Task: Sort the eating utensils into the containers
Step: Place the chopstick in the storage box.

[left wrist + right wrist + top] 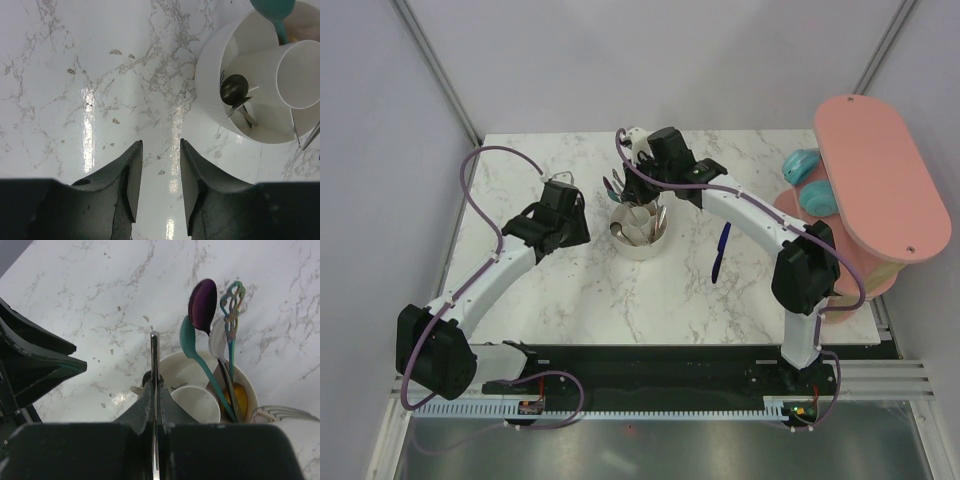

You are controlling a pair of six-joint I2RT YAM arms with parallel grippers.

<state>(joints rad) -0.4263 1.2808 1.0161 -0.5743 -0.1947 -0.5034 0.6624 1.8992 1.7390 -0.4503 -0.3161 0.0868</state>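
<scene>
Your right gripper (155, 390) is clamped on a slim silver utensil (155, 352) above the white holder (210, 85). Your left gripper (160, 150) hangs part-open and empty just beside the holder, over the tabletop (75, 100).

Pink oval board (885, 175), marble table (570, 290)

Robot lab cell: white walls (380, 150) around marble-pattern table (570, 290); left arm (490, 270), right arm (752, 212) mounted on metal rail (890, 378).

I see the holder (642, 250) mid-table, utensils (202, 305) standing in it; a lone utensil (721, 252) lies to its right, apparently flat on the table (550, 290).
</scene>
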